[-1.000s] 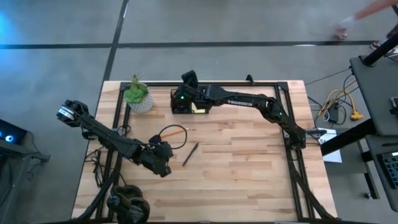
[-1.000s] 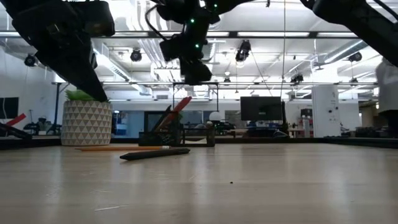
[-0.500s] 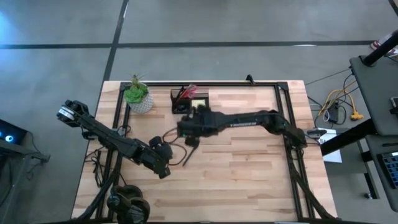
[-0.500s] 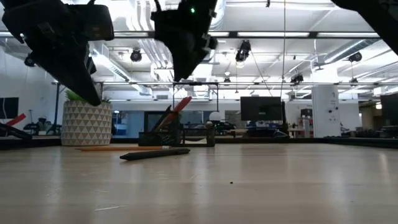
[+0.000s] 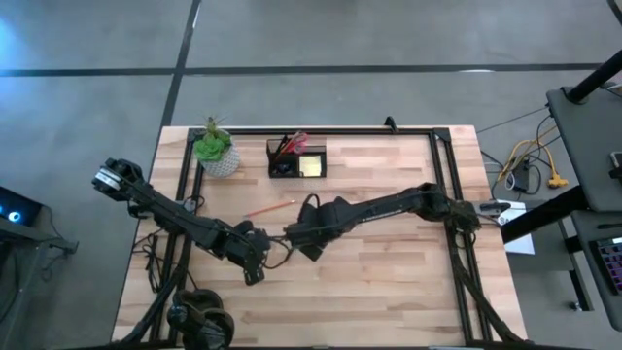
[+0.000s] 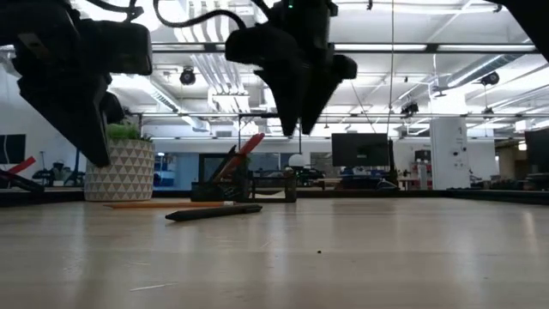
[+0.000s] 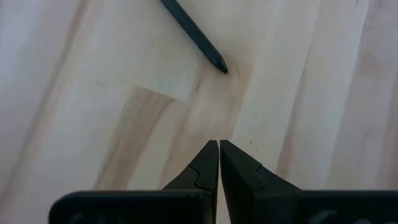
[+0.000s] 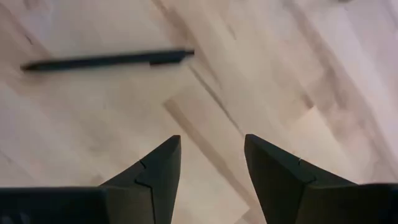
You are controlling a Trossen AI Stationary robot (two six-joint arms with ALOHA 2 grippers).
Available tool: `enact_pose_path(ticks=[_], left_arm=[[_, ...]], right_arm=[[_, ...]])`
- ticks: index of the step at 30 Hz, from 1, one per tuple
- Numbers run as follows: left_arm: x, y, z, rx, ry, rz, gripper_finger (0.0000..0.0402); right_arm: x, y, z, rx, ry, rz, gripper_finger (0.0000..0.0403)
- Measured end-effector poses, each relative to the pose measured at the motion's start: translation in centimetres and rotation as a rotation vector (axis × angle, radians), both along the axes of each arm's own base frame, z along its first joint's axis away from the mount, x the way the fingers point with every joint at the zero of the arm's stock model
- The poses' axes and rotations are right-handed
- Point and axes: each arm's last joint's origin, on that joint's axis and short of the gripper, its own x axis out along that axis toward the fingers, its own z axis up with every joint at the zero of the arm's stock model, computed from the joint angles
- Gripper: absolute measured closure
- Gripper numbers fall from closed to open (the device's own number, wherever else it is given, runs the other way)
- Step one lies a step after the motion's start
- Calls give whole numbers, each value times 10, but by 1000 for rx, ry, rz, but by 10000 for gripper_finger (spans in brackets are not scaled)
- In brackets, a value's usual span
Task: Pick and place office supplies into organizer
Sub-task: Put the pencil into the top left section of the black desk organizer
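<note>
A pen (image 6: 214,211) lies on the table (image 5: 389,282), organizer (image 5: 296,158) behind it beside the plant (image 5: 215,149).

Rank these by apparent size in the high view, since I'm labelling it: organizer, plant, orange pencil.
1. Organizer, largest.
2. Plant, nearly as big; too close to the organizer to rank firmly.
3. Orange pencil, a thin sliver, clearly smallest.

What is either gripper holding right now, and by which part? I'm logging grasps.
Nothing. The right gripper is open and empty above the black pen; the left gripper is shut on nothing.
</note>
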Motion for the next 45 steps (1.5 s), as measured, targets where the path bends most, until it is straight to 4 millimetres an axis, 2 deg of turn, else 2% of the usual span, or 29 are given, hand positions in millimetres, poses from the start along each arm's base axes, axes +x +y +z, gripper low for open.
enact_pose_path(ticks=[4,8,17,20,23,27,32,38,42,45], left_arm=[[0,-1,0,-29,16,-4,402],[-1,-1,-1,-36,25,-11,402],[0,-1,0,-38,13,-10,402],[0,-1,0,-37,7,4,402],[1,-1,1,-64,-7,49,402],[5,-2,3,-100,-41,72,402],[10,6,3,-180,-29,126,402],[18,25,4,-177,-38,201,402],[24,39,5,-196,-60,250,402],[30,48,7,-238,-86,274,402]], right_arm=[[-1,3,-8,115,32,2,232],[-1,4,-9,74,6,-52,230],[3,12,14,49,-64,32,242],[1,9,19,-31,-62,19,250],[1,8,21,46,-42,62,258],[-6,8,21,-13,8,29,266],[-17,14,21,-43,112,54,266],[-25,22,25,-57,127,117,266],[-33,17,27,-125,155,184,266],[-43,3,29,-149,193,206,266]])
